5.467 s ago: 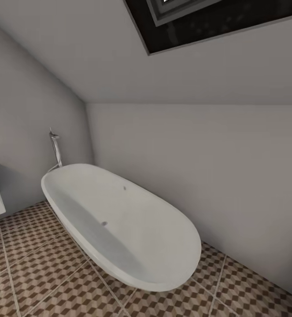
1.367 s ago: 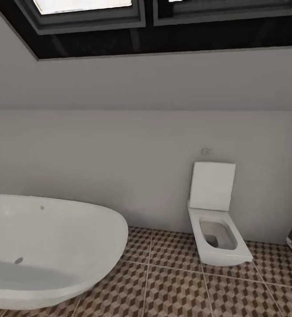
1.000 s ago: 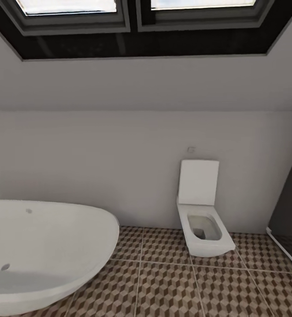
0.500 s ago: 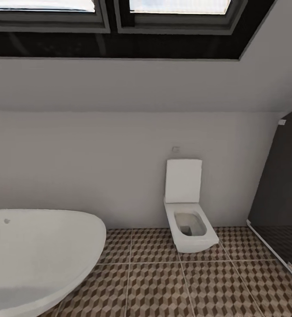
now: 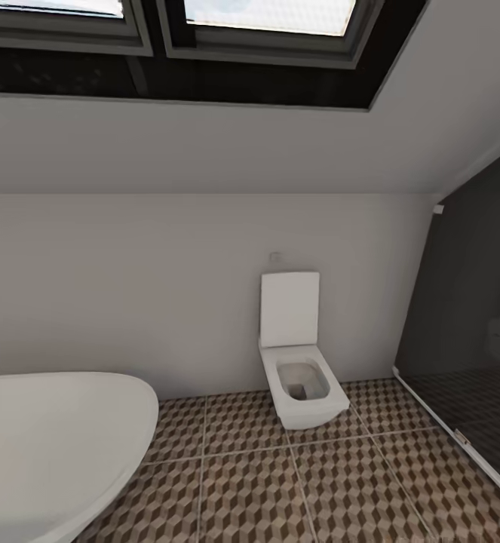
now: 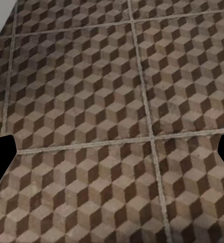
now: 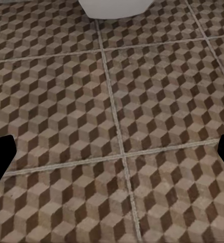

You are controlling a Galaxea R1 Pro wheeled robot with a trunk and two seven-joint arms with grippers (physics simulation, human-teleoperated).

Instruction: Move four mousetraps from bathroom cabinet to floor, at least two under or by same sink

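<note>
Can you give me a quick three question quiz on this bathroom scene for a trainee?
1. True or false: the toilet has its lid raised against the wall.
2. Multiple choice: what stands at the head view's lower left? A) the bathtub B) a wooden cabinet C) a sink vanity
3. Fill in: both wrist views look down on the bathroom floor, whose tiles carry a brown and beige ____ pattern.

Key:
1. True. The lid stands upright behind the open bowl.
2. A. The white tub rests on the tiles, left of the toilet.
3. Cube. Pale grout lines divide the tiles.
</note>
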